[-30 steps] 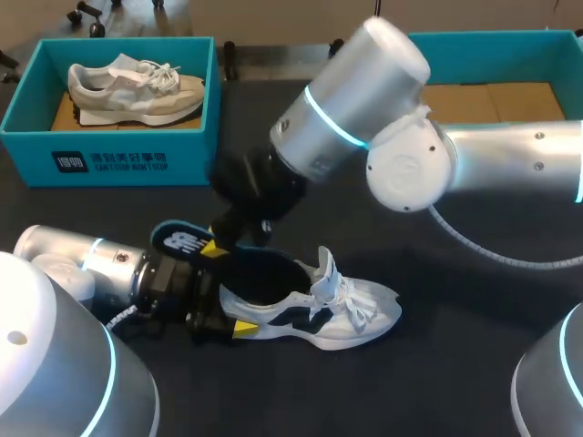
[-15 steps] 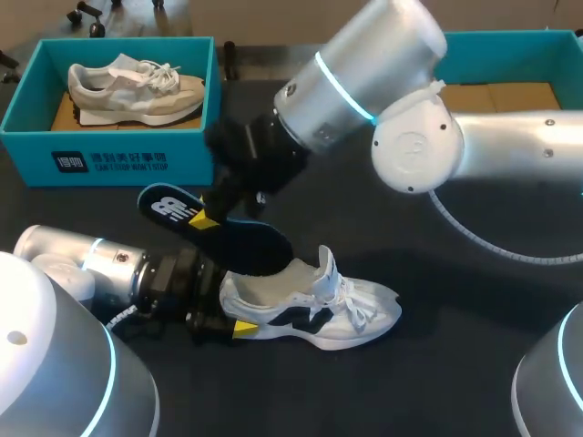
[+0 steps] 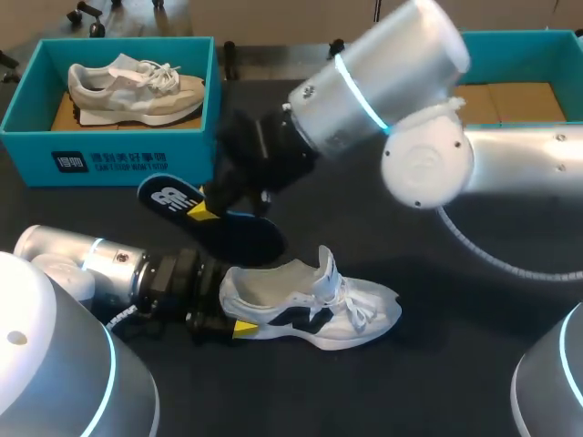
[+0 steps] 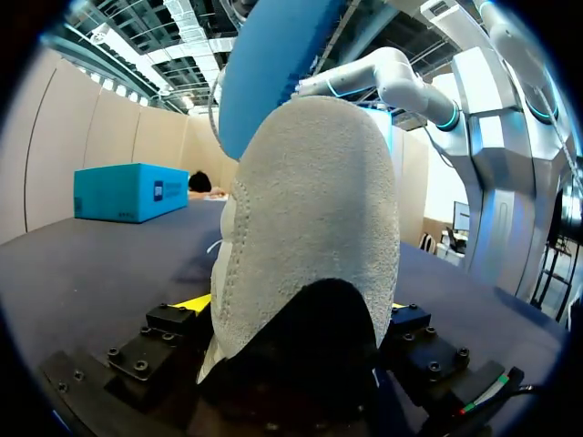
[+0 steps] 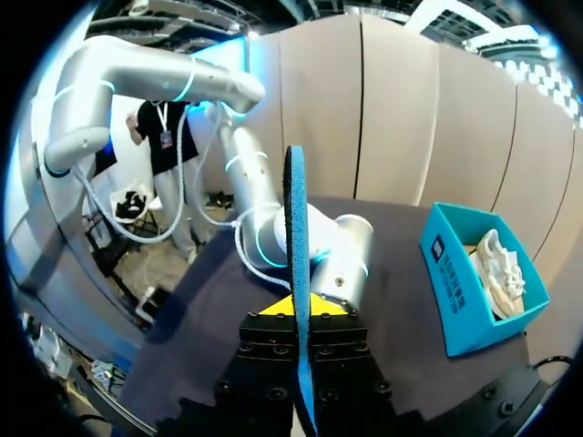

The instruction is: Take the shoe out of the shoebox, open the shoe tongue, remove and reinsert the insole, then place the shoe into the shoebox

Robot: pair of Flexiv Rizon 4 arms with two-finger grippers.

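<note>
right gripper is clamped shut on the heel end of the dark blue insole; in its own wrist view the insole stands edge-on, pinched between the two fingers of the right gripper; a second ago that insole was mostly lying in the shoe opening, now it's been pulled up and back and hangs tilted just above the collar, looks fully out to me

left gripper hasn't budged, fingers closed on the heel of the white sneaker from both sides, pinning it on its sole on the black table, well in front of the teal shoebox that has a beige shoe in it; left wrist view is basically all grey suede heel

so I'd call the "remove" part done; next up is feeding it back in toe first, the fiddly bit
</note>
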